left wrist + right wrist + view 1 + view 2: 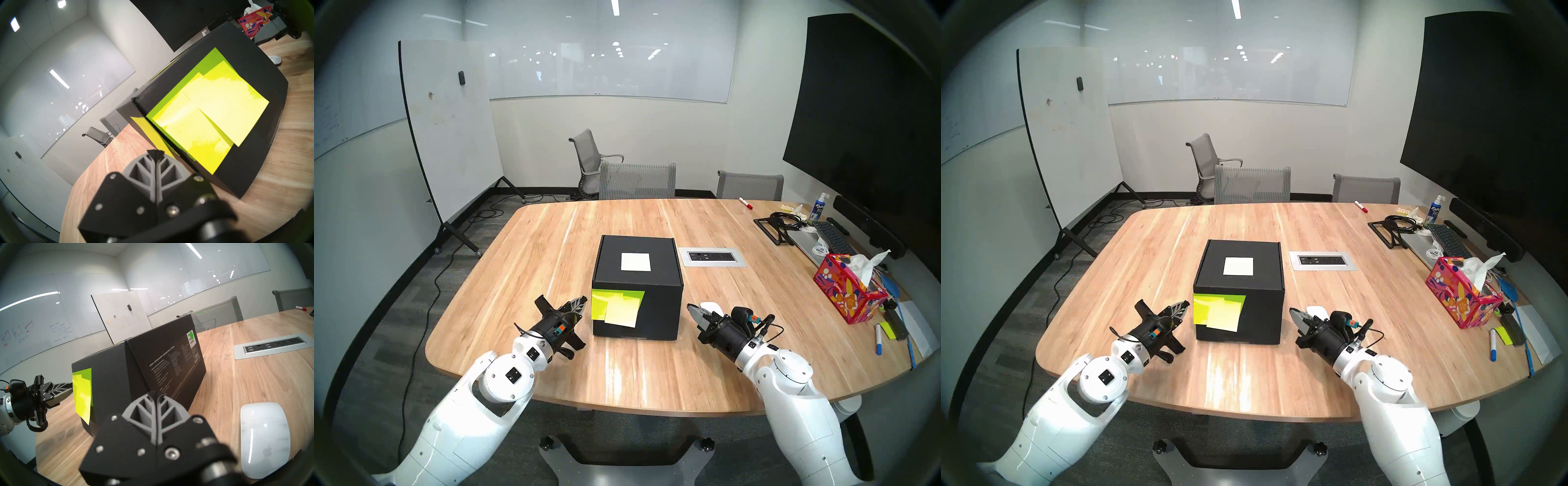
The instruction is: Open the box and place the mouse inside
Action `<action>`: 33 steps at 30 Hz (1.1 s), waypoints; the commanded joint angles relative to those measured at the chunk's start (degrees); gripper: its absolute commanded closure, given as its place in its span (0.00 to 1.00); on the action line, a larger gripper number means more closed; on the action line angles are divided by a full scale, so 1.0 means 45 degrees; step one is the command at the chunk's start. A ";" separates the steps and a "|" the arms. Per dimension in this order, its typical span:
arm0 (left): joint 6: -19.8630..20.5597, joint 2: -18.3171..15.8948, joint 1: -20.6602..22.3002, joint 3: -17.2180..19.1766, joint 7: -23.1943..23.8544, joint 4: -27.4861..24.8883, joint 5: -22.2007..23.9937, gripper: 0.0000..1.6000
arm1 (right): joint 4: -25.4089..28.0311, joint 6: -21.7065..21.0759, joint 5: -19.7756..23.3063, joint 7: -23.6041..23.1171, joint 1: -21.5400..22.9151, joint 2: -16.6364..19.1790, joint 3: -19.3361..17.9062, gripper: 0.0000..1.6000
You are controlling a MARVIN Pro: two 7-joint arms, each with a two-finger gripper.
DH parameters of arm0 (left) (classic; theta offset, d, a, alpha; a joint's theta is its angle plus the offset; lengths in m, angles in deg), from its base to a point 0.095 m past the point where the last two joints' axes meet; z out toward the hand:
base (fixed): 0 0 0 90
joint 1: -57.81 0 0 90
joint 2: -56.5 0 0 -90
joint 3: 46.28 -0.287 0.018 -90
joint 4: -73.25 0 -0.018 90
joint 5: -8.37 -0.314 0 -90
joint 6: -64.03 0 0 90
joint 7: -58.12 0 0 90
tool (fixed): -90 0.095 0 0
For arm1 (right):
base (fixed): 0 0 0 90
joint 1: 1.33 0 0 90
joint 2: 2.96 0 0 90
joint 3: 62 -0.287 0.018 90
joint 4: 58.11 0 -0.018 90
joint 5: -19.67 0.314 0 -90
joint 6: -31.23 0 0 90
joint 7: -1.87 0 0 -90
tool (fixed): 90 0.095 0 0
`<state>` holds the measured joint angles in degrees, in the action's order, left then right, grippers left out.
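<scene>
The black box (648, 307) stands closed at the table's middle, with a white label (635, 262) on its lid and yellow-green sticky notes (616, 307) on its front face. My left gripper (583, 302) is shut and empty, its tips just left of the notes (203, 115) near the box's front left corner. Shut and empty too, my right gripper (690, 309) hovers by the box's front right corner. The white mouse (265, 438) lies on the table right beside that gripper (155, 393), untouched. In the head view the mouse (711, 306) is partly hidden behind the gripper.
A metal power outlet panel (712, 257) is set into the table right of the box. A red floral tissue box (850, 292), keyboard (831, 237), markers and cables crowd the right edge. Grey chairs (636, 180) stand at the far side.
</scene>
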<state>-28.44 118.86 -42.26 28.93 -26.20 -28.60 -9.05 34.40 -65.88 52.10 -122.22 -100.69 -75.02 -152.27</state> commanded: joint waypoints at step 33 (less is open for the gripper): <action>-0.0069 -0.0014 0.0063 0.0008 -0.0020 -0.0213 -0.0032 1.00 | 0.0193 -0.0032 -0.0038 -0.0015 0.0143 0.0013 -0.0008 1.00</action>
<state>-28.44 118.86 -42.26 28.93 -26.20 -28.60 -9.05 34.40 -65.92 52.03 -122.28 -100.69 -75.09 -152.34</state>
